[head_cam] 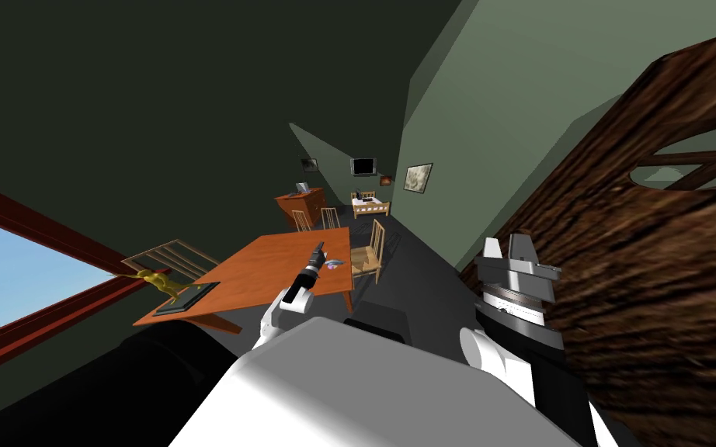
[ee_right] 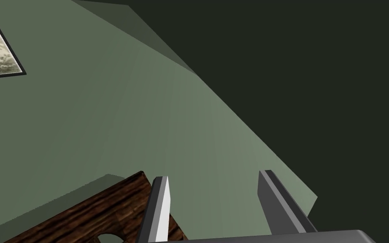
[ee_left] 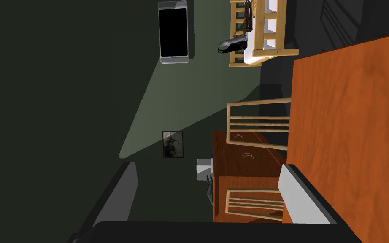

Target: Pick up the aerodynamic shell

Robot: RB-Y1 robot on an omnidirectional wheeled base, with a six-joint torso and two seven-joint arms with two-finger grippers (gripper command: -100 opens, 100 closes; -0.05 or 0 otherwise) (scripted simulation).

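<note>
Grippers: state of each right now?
Left gripper: open, holding nothing, at the orange table.
Right gripper: open, holding nothing.

The left jaws stand wide apart with nothing between them. One light grey finger (ee_left: pixel 301 194) shows against the edge of an orange-brown wooden worktop (ee_left: pixel 354 126). Along that edge are a pale slatted chair back (ee_left: pixel 259 124) and a second chair back (ee_left: pixel 252 204). Behind them is a brown drawer chest (ee_left: pixel 248 166) carrying a small white box (ee_left: pixel 203 169). On the green wall beyond hang a small framed picture (ee_left: pixel 173 144) and a dark screen (ee_left: pixel 173 31). Near the screen stands a pale wooden bed (ee_left: pixel 276 52) with a dark grey rounded thing (ee_left: pixel 233 44) beside it.
</note>
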